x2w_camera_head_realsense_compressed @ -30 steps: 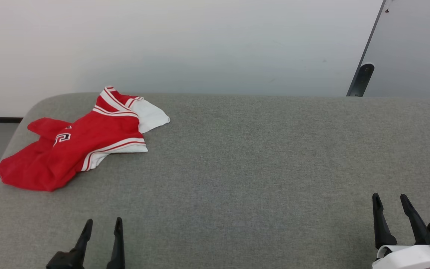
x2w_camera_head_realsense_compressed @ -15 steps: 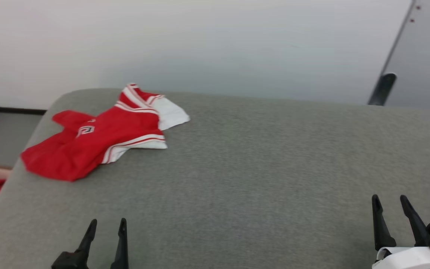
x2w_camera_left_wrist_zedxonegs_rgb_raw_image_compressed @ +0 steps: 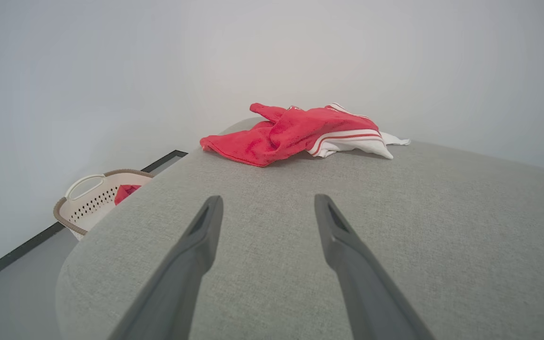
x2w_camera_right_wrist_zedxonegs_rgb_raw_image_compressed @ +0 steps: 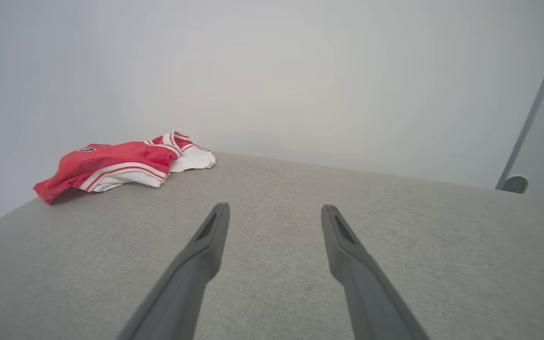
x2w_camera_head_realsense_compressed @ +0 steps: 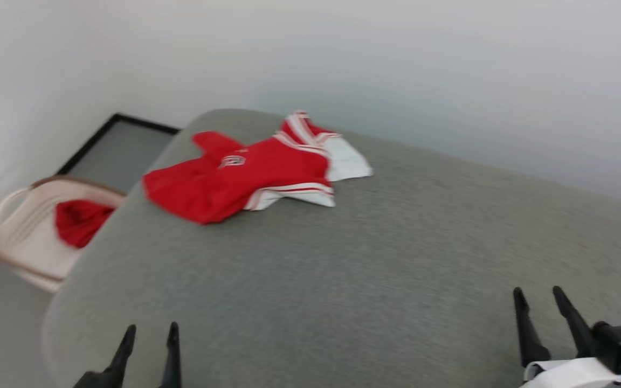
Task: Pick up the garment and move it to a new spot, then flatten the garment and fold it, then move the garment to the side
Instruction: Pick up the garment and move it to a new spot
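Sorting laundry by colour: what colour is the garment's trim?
Red-and-white stripes on the garment, clearest in the left wrist view.

The head camera looks forward and down from above the near edge of the grey fabric-covered padded surface (x2w_camera_head_realsense_compressed: 343,269), tilted so that the far edge slopes. The left gripper (x2w_camera_head_realsense_compressed: 151,327) and right gripper (x2w_camera_head_realsense_compressed: 538,292) rise at its bottom edge. Each wrist camera sits low, close above that surface, facing along its own dark fingers toward the plain white wall (x2w_camera_head_realsense_compressed: 397,64). All three views share the crumpled red-and-white jersey (x2w_camera_head_realsense_compressed: 246,178) at the far left corner. Head and left wrist views also share the cream perforated plastic basket (x2w_camera_head_realsense_compressed: 25,242) beside the surface.
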`<state>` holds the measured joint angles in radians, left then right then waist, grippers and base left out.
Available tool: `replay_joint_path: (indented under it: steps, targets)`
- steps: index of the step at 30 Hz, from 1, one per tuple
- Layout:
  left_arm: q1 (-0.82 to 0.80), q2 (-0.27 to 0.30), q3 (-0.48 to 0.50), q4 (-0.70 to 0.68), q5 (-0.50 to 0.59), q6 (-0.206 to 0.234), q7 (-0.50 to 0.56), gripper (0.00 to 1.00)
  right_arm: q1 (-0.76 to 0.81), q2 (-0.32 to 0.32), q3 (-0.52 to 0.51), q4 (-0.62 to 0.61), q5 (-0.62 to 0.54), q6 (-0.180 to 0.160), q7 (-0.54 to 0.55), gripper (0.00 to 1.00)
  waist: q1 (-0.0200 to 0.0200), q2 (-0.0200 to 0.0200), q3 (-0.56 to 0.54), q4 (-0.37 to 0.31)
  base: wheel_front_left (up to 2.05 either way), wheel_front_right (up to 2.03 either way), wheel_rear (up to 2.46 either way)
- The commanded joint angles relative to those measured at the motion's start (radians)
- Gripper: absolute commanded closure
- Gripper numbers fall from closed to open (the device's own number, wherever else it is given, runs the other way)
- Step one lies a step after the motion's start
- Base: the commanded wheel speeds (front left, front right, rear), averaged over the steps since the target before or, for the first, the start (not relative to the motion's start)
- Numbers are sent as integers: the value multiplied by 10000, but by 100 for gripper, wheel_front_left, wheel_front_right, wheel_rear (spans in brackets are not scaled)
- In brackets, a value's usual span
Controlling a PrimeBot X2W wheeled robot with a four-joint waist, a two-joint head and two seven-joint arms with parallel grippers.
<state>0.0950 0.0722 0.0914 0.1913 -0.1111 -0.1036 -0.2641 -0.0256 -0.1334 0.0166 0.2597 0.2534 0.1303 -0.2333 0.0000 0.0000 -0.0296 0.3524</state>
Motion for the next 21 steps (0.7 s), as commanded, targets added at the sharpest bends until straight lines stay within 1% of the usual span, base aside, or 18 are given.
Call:
replay_joint_path:
  steps: [1, 6, 13, 17, 21]
  targets:
    - [154, 7, 40, -30, -26, 38, -6, 0, -47, 14, 100, 32, 123, 8, -24, 0, 0, 0, -197, 1336, 0, 0, 0]
    - [492, -101, 524, -573, -358, 317, -6, 0, -854, -154, 1096, 236, 210, 6, 204, 0, 0, 0, 193, 1661, 0, 0, 0]
    - [1174, -215, 942, -1423, -871, 828, -6, 0, -2163, -433, 2611, 947, 612, 6, 251, 0, 0, 0, 517, 1867, 0, 0, 0]
    - [1455, -216, 766, -1721, -1176, 1157, -6, 0, -2609, -601, 3189, 1380, 929, 6, 116, 0, 0, 0, 553, 1874, -17, -17, -17]
    - [1603, -213, 481, -1902, -1281, 1399, -6, 0, -2731, -729, 3414, 1662, 1216, 6, -63, 0, 0, 0, 522, 1850, -8, -8, -8]
